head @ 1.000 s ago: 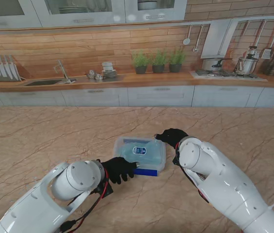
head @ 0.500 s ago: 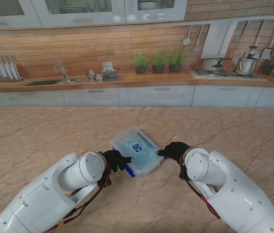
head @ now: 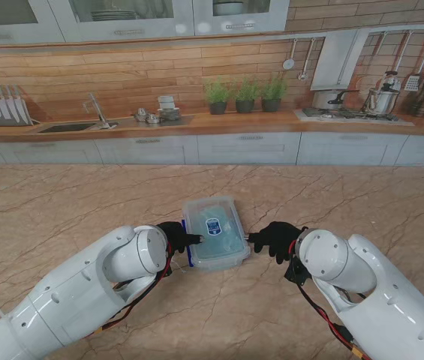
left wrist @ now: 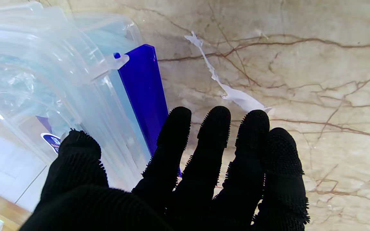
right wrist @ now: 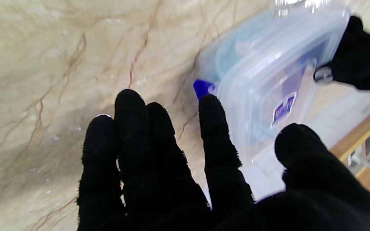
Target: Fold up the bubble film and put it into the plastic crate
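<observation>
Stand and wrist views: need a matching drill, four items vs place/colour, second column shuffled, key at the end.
Column A
1. left hand
2. right hand
3. latch
4. torn strip

Column B
a. black glove, at the right side of the lidded clear plastic crate
b. white, lying on the marble table, apart from the crate
c. black glove, at the crate's left side
d. dark blue, on the crate's left edge

Pairs: 1-c, 2-a, 3-d, 4-b
</observation>
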You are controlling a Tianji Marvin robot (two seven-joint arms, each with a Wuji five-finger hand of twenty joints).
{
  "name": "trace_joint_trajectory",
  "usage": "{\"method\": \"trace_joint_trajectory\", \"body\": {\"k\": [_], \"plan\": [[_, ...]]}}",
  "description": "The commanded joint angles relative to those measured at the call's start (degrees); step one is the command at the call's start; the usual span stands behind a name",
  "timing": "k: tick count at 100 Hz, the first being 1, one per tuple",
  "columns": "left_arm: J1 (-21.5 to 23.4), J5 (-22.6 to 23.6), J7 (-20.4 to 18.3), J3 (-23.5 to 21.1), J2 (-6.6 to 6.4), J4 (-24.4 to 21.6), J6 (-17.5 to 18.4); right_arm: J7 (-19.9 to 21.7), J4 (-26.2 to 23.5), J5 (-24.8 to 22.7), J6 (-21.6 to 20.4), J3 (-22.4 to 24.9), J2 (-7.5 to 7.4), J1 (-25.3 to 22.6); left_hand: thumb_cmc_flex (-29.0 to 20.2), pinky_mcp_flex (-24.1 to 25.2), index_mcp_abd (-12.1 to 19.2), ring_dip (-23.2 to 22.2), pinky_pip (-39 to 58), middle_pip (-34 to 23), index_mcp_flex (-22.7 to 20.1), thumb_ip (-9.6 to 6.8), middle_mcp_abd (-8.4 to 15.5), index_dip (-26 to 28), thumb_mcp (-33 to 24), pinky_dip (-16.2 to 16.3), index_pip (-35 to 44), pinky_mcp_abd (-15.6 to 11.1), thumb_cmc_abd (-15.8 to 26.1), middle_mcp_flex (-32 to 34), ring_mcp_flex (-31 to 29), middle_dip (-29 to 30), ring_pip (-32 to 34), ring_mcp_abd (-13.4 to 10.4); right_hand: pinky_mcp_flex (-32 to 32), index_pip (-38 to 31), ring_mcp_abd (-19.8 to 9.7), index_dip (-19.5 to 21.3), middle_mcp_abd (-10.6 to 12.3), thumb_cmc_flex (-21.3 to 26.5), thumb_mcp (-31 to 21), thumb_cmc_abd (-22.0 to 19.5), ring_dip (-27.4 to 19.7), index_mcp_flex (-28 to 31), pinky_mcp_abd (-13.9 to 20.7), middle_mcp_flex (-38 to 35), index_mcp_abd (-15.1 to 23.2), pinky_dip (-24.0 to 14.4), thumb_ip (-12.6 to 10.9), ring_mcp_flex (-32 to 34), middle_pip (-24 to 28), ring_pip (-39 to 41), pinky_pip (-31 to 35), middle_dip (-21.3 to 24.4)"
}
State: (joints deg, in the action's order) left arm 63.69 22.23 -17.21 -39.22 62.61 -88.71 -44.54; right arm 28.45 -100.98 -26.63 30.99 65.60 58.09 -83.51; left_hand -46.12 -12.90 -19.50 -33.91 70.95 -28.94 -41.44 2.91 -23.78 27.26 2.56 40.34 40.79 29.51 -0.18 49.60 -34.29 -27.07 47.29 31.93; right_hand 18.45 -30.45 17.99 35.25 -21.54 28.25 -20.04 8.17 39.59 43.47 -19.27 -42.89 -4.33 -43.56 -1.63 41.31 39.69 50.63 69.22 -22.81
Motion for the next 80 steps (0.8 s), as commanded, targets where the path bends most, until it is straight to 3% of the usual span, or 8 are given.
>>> {"method": "trace_joint_trajectory", "body": {"k": [1,12,31,52,80], "plan": [[0.34,-0.11,-0.28,0.04,0.38,0.72,-0.36,-2.60,0.28,0.31,0.80,0.19,0.96,0.24,-2.76,0.04,0.94,-0.73,2.10,-2.47,-0.70,-1.87,0.70,0.97,-1.80,1.11,2.71,-0.55,-1.56,1.59,-1.74,-0.87,1.55,0.70,0.72,0.44,2.91,0.76,-1.91,0.16,0.72,0.33,0.82,0.94,0.19,-1.71,-1.10,-1.52,0.55,2.57,1.93,2.52,2.57,-0.90],[0.35,0.07,-0.29,0.11,0.35,0.80,-0.25,-6.13,2.42,3.21,2.90,-0.54,2.10,2.17,-3.23,-0.17,1.10,-0.66,2.19,-2.81,-0.83,-1.98,0.77,1.12,-1.87,1.22,3.38,-0.65,-2.11,1.94,-2.07,-0.98,1.66,0.53,0.69,5.52,3.10,0.29,-2.25,-1.00,-0.45,1.30,-0.66,-2.59,-0.03,-1.02,-3.65,0.25,0.43,2.44,1.44,0.96,2.51,-0.11],[0.01,0.32,-0.76,0.74,0.19,1.02,0.03,-11.71,9.08,11.33,6.99,-4.21,4.71,7.83,-4.00,-0.99,1.06,-0.69,2.62,-3.66,-1.77,-2.12,1.02,1.51,-2.13,1.49,4.92,-0.70,-2.18,3.36,-3.39,-1.23,2.28,0.36,-0.40,15.39,4.10,-1.45,-2.18,-1.94,-2.40,3.48,-11.49,-10.70,-2.22,4.38,-7.35,6.34,1.01,-1.02,-2.69,-17.73,-5.18,3.32],[0.73,-0.68,-0.24,0.16,0.48,1.18,0.20,-18.32,17.11,22.61,10.42,-6.78,9.08,12.80,-4.85,-1.30,1.05,-0.67,2.76,-3.89,-2.35,-1.97,0.87,1.40,-2.27,1.68,5.61,-0.46,0.39,3.91,-3.74,-1.18,2.66,0.73,-1.04,17.61,5.64,-0.04,-1.72,-1.31,-2.58,4.23,-15.21,-19.46,-4.28,12.47,-4.04,9.44,1.17,-4.53,-4.49,-22.92,-10.08,4.08],[1.38,-1.27,-0.24,-0.39,0.50,1.11,0.69,-24.50,26.67,33.93,13.08,-9.21,14.63,17.58,-5.13,-1.13,1.11,-0.49,2.60,-3.76,-2.10,-1.86,0.90,0.95,-1.92,1.75,5.39,-0.57,0.99,3.57,-3.34,-1.07,2.65,0.69,-1.54,10.68,8.24,-0.05,0.38,-0.48,-2.57,5.15,-15.88,-27.71,-8.63,19.27,0.55,10.78,1.42,-8.13,-7.09,-23.58,-13.11,5.45]]}}
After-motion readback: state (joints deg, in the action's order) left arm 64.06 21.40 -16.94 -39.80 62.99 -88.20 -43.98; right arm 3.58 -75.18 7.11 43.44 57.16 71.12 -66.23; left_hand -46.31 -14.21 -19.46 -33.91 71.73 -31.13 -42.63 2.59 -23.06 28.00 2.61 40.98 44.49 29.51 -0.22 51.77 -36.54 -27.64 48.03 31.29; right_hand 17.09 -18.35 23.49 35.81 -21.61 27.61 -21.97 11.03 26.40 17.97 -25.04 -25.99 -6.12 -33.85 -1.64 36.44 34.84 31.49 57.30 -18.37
